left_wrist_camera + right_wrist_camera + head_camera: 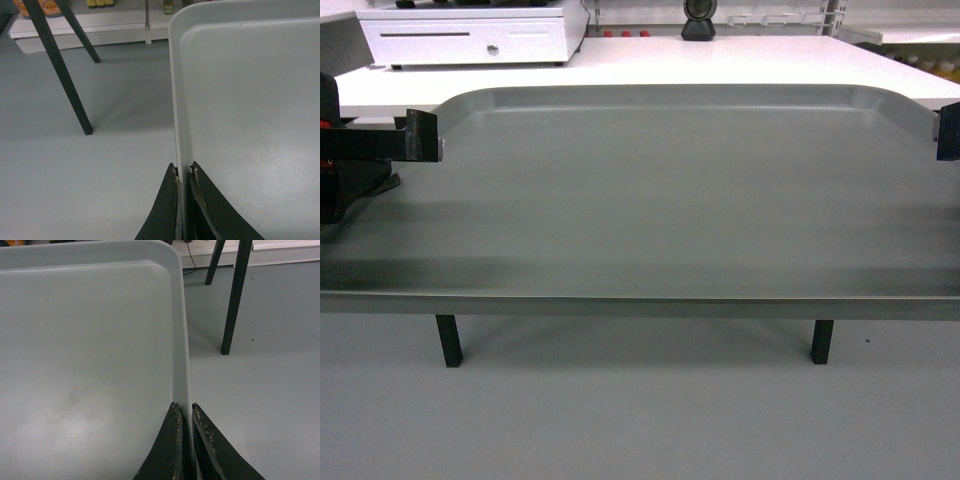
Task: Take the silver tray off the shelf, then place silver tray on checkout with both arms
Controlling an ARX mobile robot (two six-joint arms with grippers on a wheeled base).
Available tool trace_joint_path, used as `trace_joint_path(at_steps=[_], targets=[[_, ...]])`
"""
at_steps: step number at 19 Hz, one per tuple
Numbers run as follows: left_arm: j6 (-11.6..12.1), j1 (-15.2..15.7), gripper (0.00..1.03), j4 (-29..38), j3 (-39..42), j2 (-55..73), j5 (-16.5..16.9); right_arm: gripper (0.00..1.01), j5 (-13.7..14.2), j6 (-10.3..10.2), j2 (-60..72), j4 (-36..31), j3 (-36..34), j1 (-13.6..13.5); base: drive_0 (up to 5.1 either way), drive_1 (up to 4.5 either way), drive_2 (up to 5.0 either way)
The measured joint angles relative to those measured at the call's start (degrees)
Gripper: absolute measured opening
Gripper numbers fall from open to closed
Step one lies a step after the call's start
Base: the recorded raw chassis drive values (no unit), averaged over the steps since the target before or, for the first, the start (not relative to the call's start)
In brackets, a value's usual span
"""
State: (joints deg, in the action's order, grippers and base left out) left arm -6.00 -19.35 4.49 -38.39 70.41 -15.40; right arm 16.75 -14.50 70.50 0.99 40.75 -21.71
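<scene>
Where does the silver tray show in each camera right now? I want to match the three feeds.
Head: the silver tray fills the middle, edge to edge, carried in front of the checkout.
Left wrist: right half, its rim pinched by the left gripper.
Right wrist: left half, rim pinched by the right gripper.
Shared landmark: the tray's rounded far corners.

Left gripper (183, 172) and right gripper (184, 410) — each with its two dark fingers pinched close together — extended at opposite sides, facing forward and tilted downward.

even, soft overhead light (slightly hazy focus), faint shadows, no glare.
</scene>
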Motion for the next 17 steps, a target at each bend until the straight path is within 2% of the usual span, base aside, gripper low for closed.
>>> trace_joint_path(at_steps=[17], targets=[[0.0, -0.07, 0.03, -0.09, 0.0, 0.11, -0.02, 0.03, -0.02, 0.0, 0.17, 0.07, 0.0, 0.02, -0.1, 4.28, -4.4]])
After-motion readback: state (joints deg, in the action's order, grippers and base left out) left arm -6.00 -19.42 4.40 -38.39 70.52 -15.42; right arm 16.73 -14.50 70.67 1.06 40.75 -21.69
